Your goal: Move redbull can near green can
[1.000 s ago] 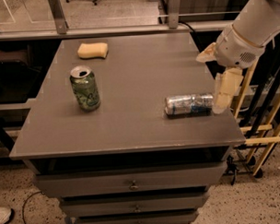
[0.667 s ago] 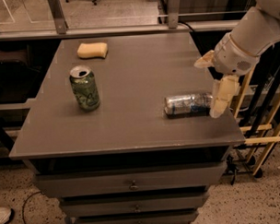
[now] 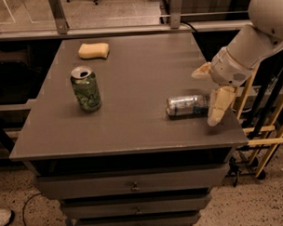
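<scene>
The redbull can (image 3: 187, 105), slim and silver with blue markings, lies on its side at the right of the grey table (image 3: 131, 78). The green can (image 3: 86, 88) stands upright at the left of the table, well apart from it. My gripper (image 3: 208, 90) is at the right end of the redbull can, open, with one pale finger (image 3: 219, 106) low beside the can's end and the other finger (image 3: 201, 71) higher and behind it. It holds nothing.
A yellow sponge (image 3: 93, 50) lies at the back left of the table. The table's right edge (image 3: 232, 116) is just past the gripper. Drawers (image 3: 134, 185) sit below the top. Wooden bars (image 3: 268, 133) stand to the right.
My gripper has moved down and a little left, closer to the right end of the redbull can. Both cans have stayed in place.
</scene>
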`<state>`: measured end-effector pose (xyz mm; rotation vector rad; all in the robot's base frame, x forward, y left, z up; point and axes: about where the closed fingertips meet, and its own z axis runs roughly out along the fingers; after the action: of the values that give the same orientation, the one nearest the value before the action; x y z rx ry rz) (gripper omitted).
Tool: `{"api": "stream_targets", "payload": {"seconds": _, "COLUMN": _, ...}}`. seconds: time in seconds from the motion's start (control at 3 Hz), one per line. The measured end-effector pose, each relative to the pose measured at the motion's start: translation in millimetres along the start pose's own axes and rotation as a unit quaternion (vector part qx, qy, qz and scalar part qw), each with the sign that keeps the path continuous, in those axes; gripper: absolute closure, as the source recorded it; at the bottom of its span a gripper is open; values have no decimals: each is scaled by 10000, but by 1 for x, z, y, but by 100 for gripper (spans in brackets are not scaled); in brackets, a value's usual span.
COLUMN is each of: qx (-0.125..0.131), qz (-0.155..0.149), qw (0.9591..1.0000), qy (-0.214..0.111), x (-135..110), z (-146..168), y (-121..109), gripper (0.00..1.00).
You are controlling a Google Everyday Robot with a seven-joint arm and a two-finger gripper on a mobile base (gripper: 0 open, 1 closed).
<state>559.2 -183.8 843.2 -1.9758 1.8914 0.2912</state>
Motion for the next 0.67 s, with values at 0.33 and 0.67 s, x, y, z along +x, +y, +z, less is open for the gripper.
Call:
{"api": "stream_targets", "payload": {"seconds": 0.33, "qx": -42, "qz": -25, "qw": 9999, "qy": -128, "x": -2, "z": 9, "y": -3, "gripper": 0}}
{"api": "stream_targets", "payload": {"seconds": 0.67, "qx": -32, "qz": -120, "qw": 9997, "qy": -199, "x": -5, "z": 11, "y": -4, "gripper": 15}}
